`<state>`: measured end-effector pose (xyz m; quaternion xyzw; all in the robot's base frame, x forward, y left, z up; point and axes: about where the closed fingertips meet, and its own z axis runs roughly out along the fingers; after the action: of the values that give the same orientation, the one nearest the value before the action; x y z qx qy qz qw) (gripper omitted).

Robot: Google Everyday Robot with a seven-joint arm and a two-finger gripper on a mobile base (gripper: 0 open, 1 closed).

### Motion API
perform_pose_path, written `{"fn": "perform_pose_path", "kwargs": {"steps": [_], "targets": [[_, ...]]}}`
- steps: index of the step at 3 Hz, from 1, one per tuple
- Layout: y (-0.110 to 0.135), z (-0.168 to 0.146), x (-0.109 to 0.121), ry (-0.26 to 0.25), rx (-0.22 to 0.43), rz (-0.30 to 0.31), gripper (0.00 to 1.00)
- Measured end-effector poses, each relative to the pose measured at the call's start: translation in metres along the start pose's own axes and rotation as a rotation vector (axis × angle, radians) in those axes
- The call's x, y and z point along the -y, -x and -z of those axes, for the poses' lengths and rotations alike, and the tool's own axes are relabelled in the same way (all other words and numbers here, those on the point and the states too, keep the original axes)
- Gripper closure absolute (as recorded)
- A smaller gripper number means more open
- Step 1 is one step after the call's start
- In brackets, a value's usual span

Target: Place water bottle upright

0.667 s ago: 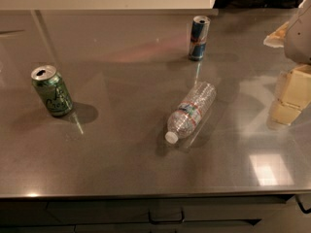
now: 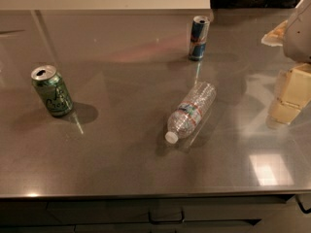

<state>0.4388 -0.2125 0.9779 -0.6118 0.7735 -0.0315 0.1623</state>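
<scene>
Camera view: almost nothing has changed since a moment ago. The bottle (image 2: pixel 190 111) lies where it lay, on its side near the middle of the tabletop (image 2: pixel 121 159), its white cap pointing toward the near-left and its base toward the far-right. The tool (image 2: pixel 289 98) hangs at the right edge of the view, high over the tabletop and well apart from the bottle, in much the same spot as before. It is wide open. It holds nothing that can be seen.

For the task this means, as I judge it, that no progress has been made: the bottle is not yet grasped or raised, and the whole reach toward it is left to do.

Counted: one bottle, two cans, one tool. The green can (image 2: pixel 52 91) stands upright at the left. The blue can (image 2: pixel 198 38) stands upright beyond the bottle, toward the far edge.
</scene>
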Motion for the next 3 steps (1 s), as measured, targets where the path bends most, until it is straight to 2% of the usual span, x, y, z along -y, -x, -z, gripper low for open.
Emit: {"fn": "perform_pose_path", "kwargs": {"steps": [1, 2, 3], "targets": [[0.019, -0.001, -0.005, 0.026, 0.038, 0.09, 0.0], [0.048, -0.01, -0.01, 0.067, 0.078, 0.241, 0.0], [0.071, -0.022, -0.008, 0.091, 0.086, 0.407, 0.0]]}}
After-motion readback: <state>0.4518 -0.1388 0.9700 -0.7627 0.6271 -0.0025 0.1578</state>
